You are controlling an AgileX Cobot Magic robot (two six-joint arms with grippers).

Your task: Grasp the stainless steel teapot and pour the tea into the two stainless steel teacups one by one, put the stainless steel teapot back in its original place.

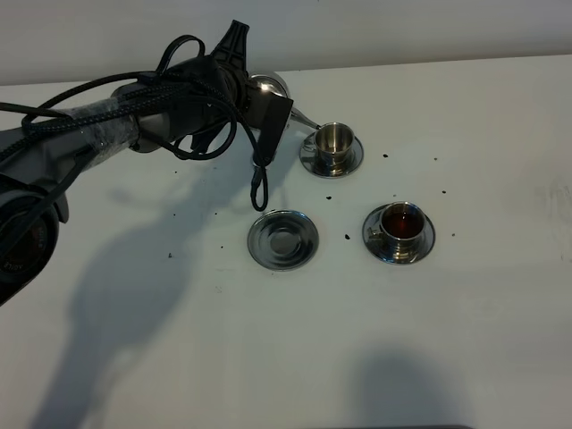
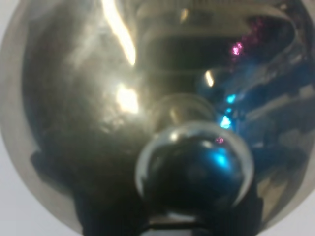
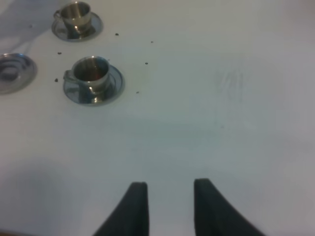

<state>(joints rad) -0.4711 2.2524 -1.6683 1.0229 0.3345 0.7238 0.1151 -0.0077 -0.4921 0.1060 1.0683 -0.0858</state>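
My left gripper (image 1: 255,96) clamps the stainless steel teapot (image 1: 268,87); the near teacup (image 1: 401,226) holds tea; filling the spout-side teacup (image 1: 333,139) and return to the saucer (image 1: 257,246) remain.

Everything metal here is mirror-polished. The round stainless steel teapot (image 2: 93,103) throws back lights like a chrome ball. The small steel teacup (image 1: 335,136) at upper middle of the high view, its twin (image 1: 403,223) lower right and the empty round steel saucer (image 1: 283,239) are just as glossy. The white bench (image 1: 465,340) is smooth and matt. The left arm (image 1: 179,94) is matt black, its cables (image 1: 89,110) in woven sleeving. The right pincer (image 3: 170,184) is matt black too.
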